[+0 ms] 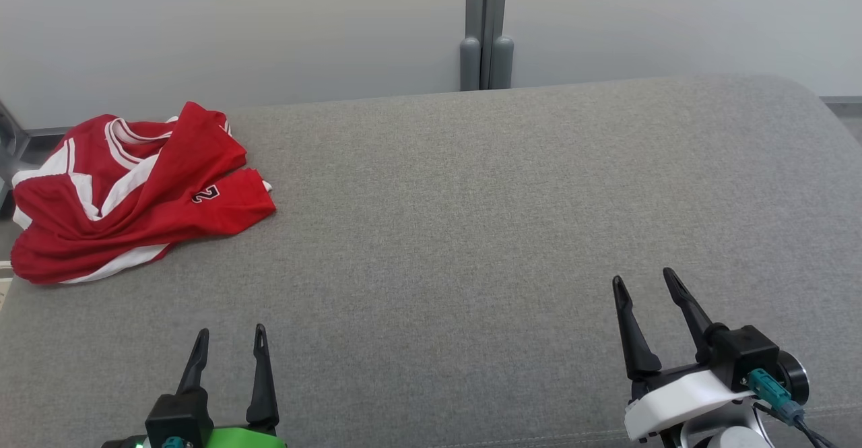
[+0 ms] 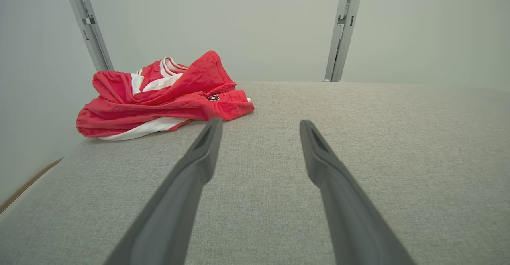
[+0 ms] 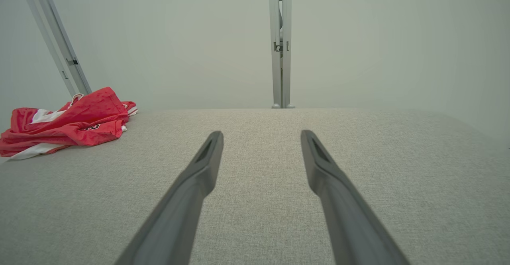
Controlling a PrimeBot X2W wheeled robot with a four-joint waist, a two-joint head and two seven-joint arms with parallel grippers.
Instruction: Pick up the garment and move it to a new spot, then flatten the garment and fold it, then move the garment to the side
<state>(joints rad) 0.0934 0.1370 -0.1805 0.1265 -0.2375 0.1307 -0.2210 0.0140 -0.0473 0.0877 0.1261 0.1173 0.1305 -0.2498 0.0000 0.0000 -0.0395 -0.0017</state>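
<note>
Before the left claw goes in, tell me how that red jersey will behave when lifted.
The red jersey lies crumpled in soft folds, so it will probably hang limp from one pinch. Its thin fabric looks light. On the woven grey cushion it may drag rather than slide.

A broad padded worktop covered in grey woven fabric (image 1: 485, 232) is stretching out ahead, its far right corner curving round. Plain pale wall panels (image 1: 269, 23) are standing behind it, a slim grey metal upright post (image 1: 486, 30) joining two of them. A second grey metal post (image 2: 85, 22) is showing further left.
</note>
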